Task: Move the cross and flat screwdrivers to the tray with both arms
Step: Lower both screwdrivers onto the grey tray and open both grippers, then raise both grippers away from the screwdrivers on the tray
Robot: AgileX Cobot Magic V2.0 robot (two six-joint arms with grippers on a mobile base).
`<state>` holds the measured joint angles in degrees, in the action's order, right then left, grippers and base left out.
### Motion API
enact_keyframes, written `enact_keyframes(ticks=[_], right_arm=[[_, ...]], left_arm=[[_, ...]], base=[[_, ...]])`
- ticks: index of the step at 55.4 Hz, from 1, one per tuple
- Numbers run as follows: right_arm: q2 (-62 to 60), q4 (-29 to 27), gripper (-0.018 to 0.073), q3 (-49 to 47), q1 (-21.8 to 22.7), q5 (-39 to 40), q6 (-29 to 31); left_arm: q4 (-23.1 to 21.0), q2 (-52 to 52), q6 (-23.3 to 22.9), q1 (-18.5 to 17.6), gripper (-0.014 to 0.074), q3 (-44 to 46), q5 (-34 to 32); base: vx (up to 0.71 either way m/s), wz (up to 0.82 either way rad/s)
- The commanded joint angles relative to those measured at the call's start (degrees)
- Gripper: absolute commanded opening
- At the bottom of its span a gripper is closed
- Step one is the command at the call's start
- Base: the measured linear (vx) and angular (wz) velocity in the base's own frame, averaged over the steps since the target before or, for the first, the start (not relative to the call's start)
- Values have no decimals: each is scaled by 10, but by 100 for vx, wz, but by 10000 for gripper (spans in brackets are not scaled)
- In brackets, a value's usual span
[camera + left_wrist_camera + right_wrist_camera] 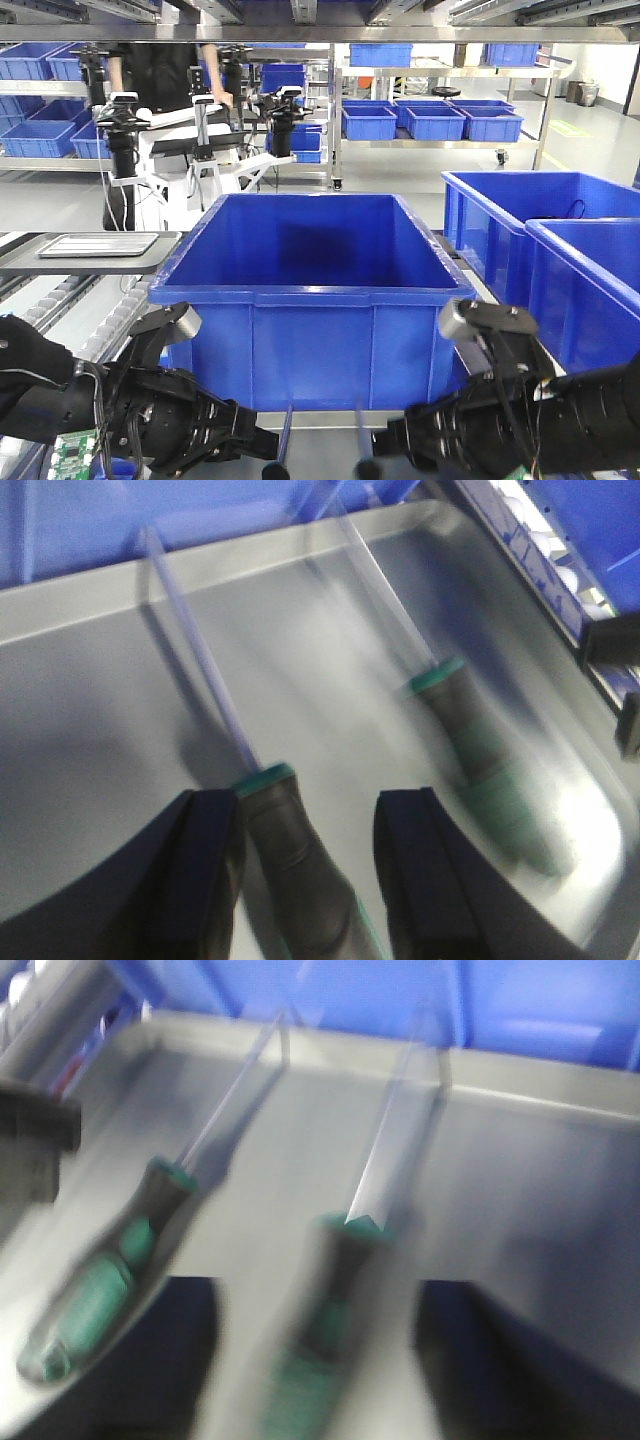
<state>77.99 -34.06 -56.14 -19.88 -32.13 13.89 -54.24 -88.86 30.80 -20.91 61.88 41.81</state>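
Two screwdrivers with dark and green handles are side by side just above a grey metal tray [90, 710], shafts pointing at the blue bin. In the left wrist view my left gripper [308, 808] straddles the left screwdriver [300, 860]. Its left finger [205, 860] is against the handle and its right finger stands apart, so it is open. The other screwdriver [480, 760] is to the right. In the right wrist view, which is blurred, my right gripper [320, 1305] is wide open around the right screwdriver [330, 1300]. The left screwdriver [110, 1280] is beside it. Both shafts [284, 432] [360, 430] show in the front view.
A large blue bin [310, 290] stands just behind the tray. More blue bins [520, 220] stand at the right. A flat metal tray [98, 245] lies on a shelf at the left. A person and another robot rig [200, 130] are at the back.
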Motion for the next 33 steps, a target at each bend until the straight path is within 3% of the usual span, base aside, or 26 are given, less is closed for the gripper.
enact_keyframes(ticks=[1, 14, 33], right_arm=[[-26, -28, 560, -16, 0, 76, 0], [-41, -34, 544, -16, 0, 105, 1], [-41, -34, 540, -16, 0, 102, 1]], left_arm=[[-31, 39, -1, -2, 444, 20, -28], [-30, 107, -1, -2, 444, 20, -128], [-30, 121, -1, -2, 444, 20, -136]], base=[[0, 0], [0, 0], [0, 0]])
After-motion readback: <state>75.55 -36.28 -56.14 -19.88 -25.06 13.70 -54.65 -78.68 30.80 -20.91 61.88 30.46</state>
